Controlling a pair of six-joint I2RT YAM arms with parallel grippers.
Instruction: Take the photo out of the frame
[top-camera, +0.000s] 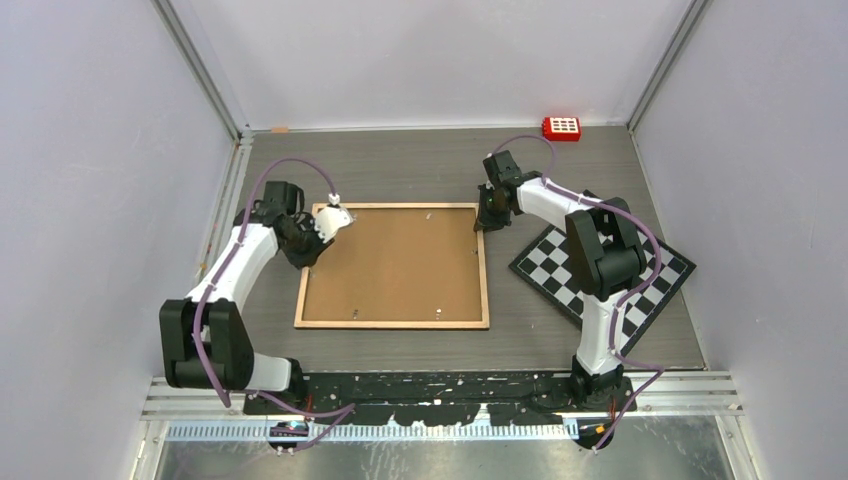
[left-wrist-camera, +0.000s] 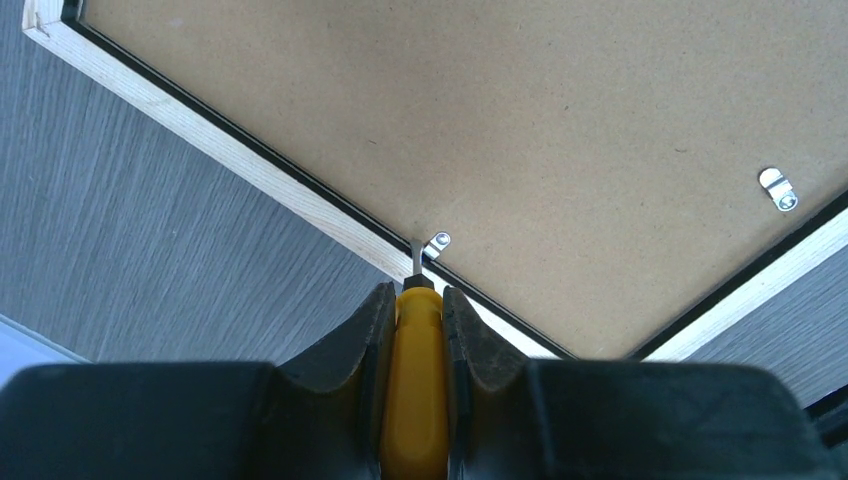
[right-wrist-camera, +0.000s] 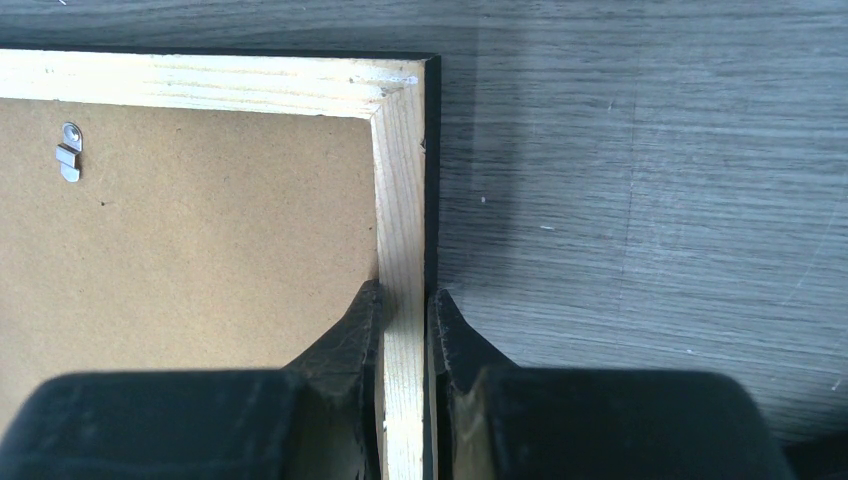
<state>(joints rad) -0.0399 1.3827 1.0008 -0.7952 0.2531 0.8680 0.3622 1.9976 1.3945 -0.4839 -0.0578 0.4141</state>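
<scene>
The frame (top-camera: 395, 264) lies face down on the table, brown backing board up, with a pale wood rim. The photo is hidden under the board. My left gripper (top-camera: 310, 248) is at the frame's left edge, shut on a yellow-handled screwdriver (left-wrist-camera: 418, 380). The screwdriver's metal tip touches a small metal retaining clip (left-wrist-camera: 437, 243) on the board by the rim. My right gripper (top-camera: 487, 218) is at the far right corner, shut on the frame's wood rim (right-wrist-camera: 402, 330), one finger inside on the board, one outside. Another clip (left-wrist-camera: 778, 189) shows farther along, and one shows in the right wrist view (right-wrist-camera: 69, 151).
A black-and-white checkerboard (top-camera: 600, 270) lies right of the frame, partly under the right arm. A red block with white buttons (top-camera: 561, 128) sits at the back wall. Grey walls enclose the table on three sides.
</scene>
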